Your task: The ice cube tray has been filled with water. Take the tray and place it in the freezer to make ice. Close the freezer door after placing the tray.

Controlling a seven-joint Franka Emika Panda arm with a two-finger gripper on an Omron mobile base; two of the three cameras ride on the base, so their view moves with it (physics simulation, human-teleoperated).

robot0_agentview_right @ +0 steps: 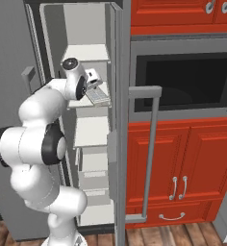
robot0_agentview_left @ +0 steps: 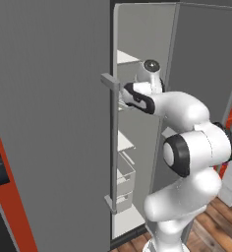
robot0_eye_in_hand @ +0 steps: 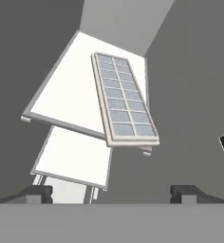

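Left base view: arm reaches into the open freezer [robot0_agentview_left: 137, 34], past the freezer door [robot0_agentview_left: 49, 123].

Right base view: ice cube tray [robot0_agentview_right: 98, 96] lies on a white shelf [robot0_agentview_right: 89, 102], just beside the hand.

Hand view: gripper [robot0_eye_in_hand: 111, 192] spread wide, holding nothing; tray's near end overhangs the shelf edge, water [robot0_eye_in_hand: 123, 102] in the cells.

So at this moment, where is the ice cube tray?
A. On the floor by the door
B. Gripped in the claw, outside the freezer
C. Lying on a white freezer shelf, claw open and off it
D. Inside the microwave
C: in the hand view the tray lies on a white shelf in the freezer, its near end past the shelf's edge, and the claw is open and clear of it.
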